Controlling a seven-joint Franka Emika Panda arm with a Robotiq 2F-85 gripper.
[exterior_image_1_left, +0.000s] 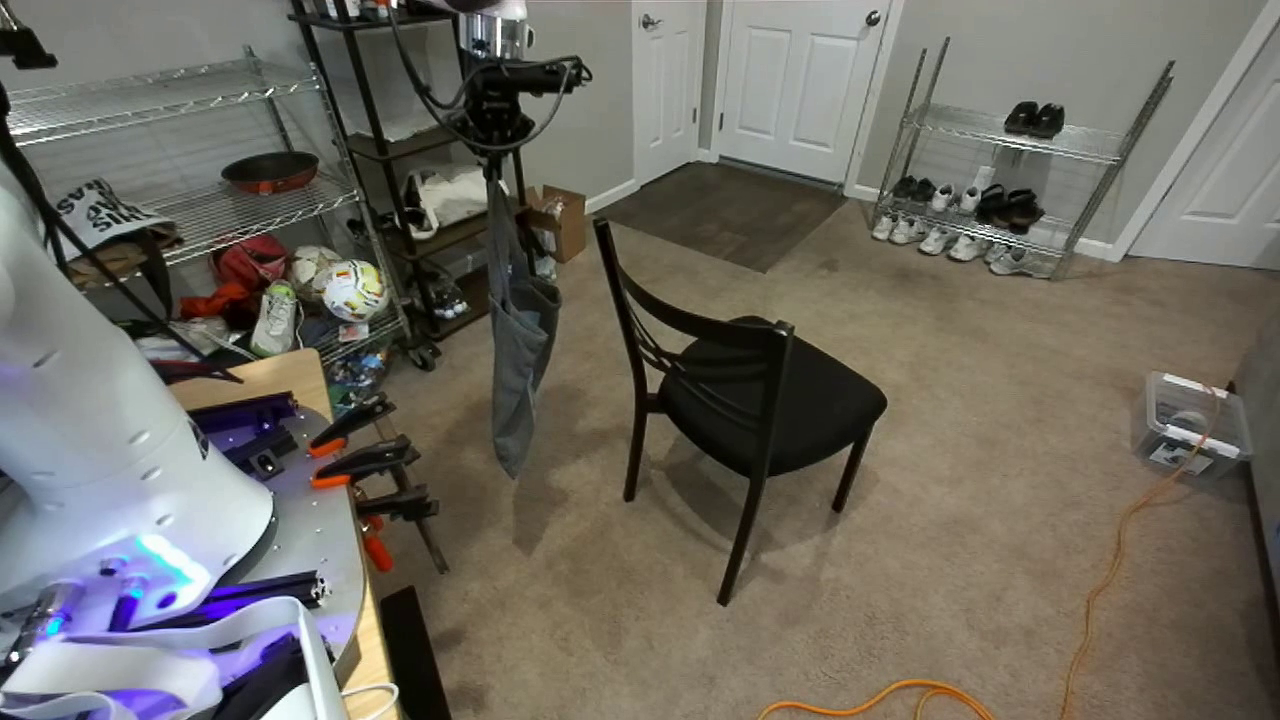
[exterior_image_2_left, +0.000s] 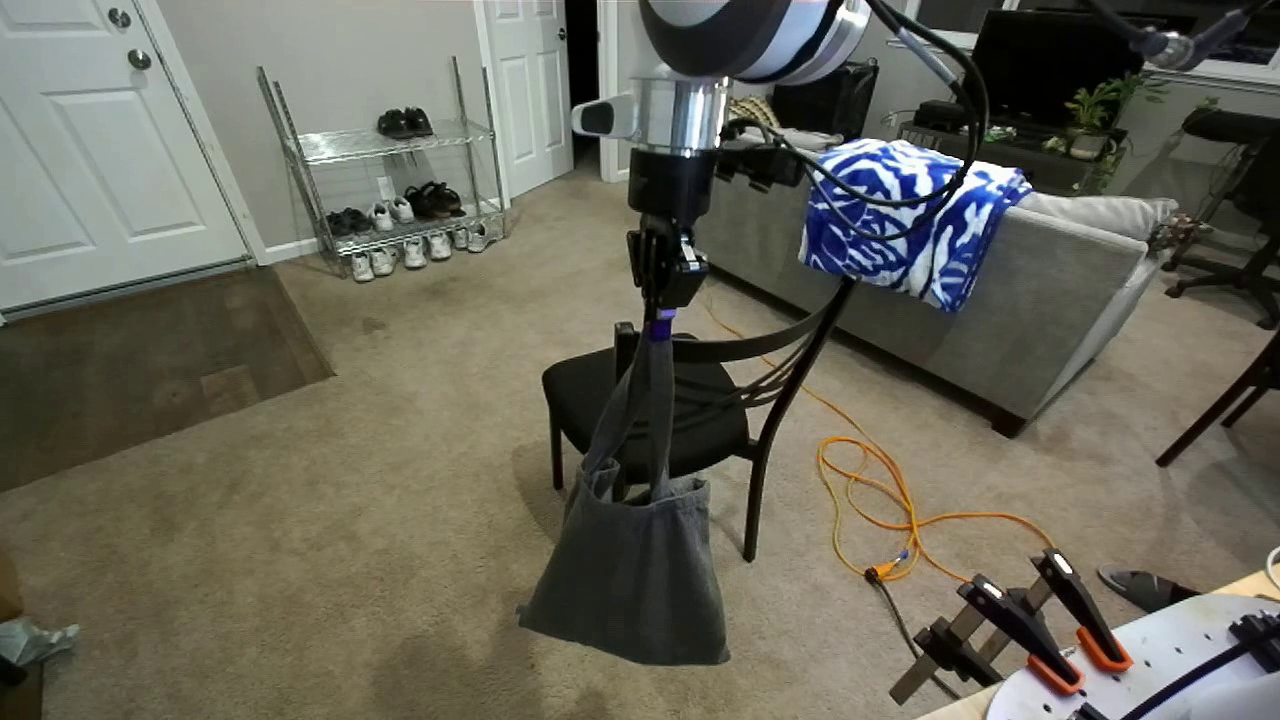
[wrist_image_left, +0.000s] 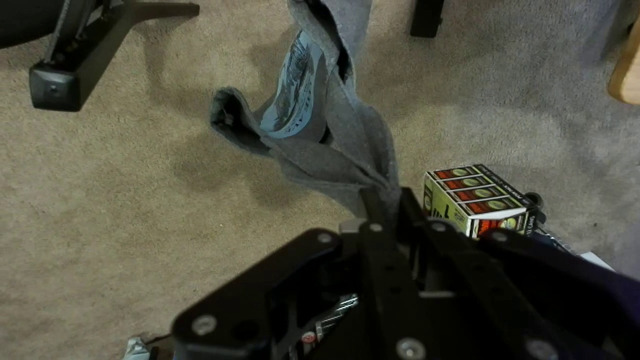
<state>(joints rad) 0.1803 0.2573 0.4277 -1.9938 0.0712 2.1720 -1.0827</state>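
My gripper (exterior_image_1_left: 493, 158) is shut on the handles of a grey cloth bag (exterior_image_1_left: 523, 350). In another exterior view the gripper (exterior_image_2_left: 660, 312) points down and the bag (exterior_image_2_left: 640, 580) hangs below it, its mouth partly open. In the wrist view the fingertips (wrist_image_left: 387, 202) pinch the gathered straps, and a pale blue print (wrist_image_left: 295, 90) shows on the bag (wrist_image_left: 357, 127). A black chair (exterior_image_1_left: 780, 400) stands beside the hanging bag, apart from it. In an exterior view the bag and straps overlap the chair (exterior_image_2_left: 580, 400). The wrist view shows part of its frame (wrist_image_left: 55, 90).
Wire shelving (exterior_image_1_left: 230, 210) and a dark rack (exterior_image_1_left: 380, 150) stand along the wall. Clamps (exterior_image_1_left: 360, 460) stick out from the robot's table. A sofa (exterior_image_2_left: 1000, 310) and an orange cord (exterior_image_2_left: 905, 510) lie beyond the chair. A printed box (wrist_image_left: 475, 195) shows in the wrist view.
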